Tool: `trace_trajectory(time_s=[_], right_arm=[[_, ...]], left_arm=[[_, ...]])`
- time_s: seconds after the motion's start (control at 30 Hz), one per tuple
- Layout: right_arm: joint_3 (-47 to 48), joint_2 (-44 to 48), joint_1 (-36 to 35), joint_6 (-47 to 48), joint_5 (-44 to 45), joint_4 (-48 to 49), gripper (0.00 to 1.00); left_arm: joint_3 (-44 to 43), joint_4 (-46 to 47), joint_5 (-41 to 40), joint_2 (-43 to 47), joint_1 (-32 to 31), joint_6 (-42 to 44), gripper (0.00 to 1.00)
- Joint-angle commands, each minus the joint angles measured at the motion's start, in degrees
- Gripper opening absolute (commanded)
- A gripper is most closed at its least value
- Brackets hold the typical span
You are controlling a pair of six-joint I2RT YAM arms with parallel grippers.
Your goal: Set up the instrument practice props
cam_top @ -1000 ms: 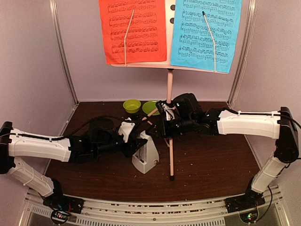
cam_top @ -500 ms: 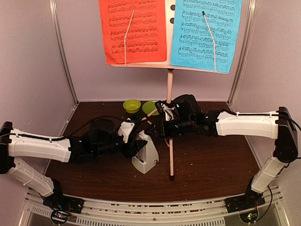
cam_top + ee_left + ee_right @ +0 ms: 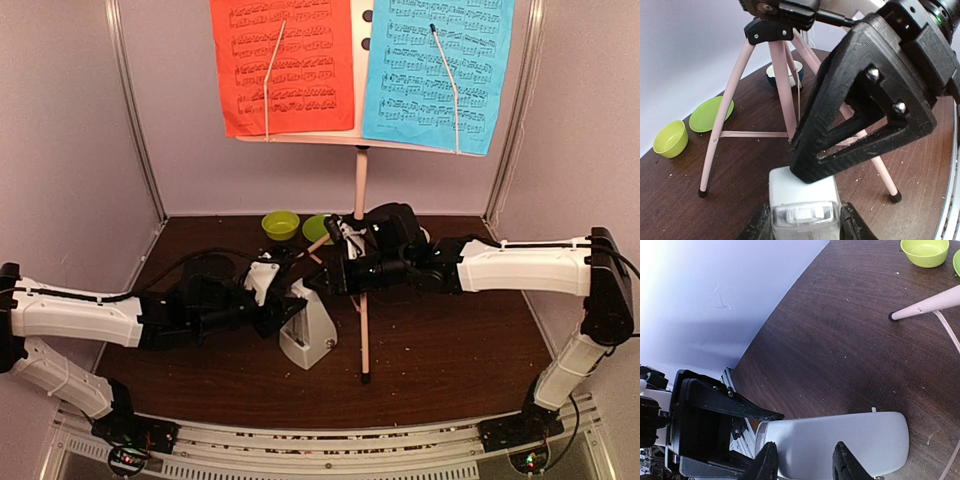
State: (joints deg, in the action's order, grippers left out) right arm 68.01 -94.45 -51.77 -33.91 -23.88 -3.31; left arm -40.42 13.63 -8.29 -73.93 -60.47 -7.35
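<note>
The pale pink music stand point(image 3: 360, 200) stands mid-table on tripod legs point(image 3: 722, 125). It holds a red page point(image 3: 285, 65) and a cyan page point(image 3: 435, 70). The white metronome point(image 3: 310, 335) stands just left of the stand's front leg. My left gripper point(image 3: 290, 305) is shut on its upper part, with one finger on each side of the white body point(image 3: 802, 200). My right gripper point(image 3: 322, 282) is closing. Its fingertips rest against the metronome's top from the right, over its white face point(image 3: 840, 435). One right finger point(image 3: 860, 100) fills the left wrist view.
A lime-green bowl point(image 3: 280, 224) and a lime-green plate point(image 3: 320, 228) sit at the back of the table. A small white-and-dark bowl point(image 3: 785, 72) stands behind the tripod. Grey walls close in on both sides, and the tripod legs spread close around both grippers.
My right gripper has closed a little on the metronome's top. My left arm has barely moved, still holding the metronome.
</note>
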Motion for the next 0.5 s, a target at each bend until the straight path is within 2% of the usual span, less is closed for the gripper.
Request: trace_trajectory(time_s=[0.0, 0.13, 0.3, 0.47], right_arm=[[-5.0, -5.6, 0.3, 2.3, 4.9, -11.3, 0.37], [-6.2, -5.2, 0.3, 2.0, 5.4, -10.9, 0.36], [-6.3, -5.2, 0.3, 2.6, 6.0, -11.5, 0.36], [-6.1, -5.3, 0.3, 3.3, 6.0, -11.8, 0.35]], left_arm=[[1.0, -2.4, 4.2, 1.6, -0.7, 6.9, 0.19], [2.4, -1.6, 2.6, 3.2, -0.7, 6.0, 0.18], [7.1, 6.2, 1.7, 6.5, -0.1, -3.0, 0.19], [8.9, 9.5, 3.3, 6.0, -0.1, -8.9, 0.2]])
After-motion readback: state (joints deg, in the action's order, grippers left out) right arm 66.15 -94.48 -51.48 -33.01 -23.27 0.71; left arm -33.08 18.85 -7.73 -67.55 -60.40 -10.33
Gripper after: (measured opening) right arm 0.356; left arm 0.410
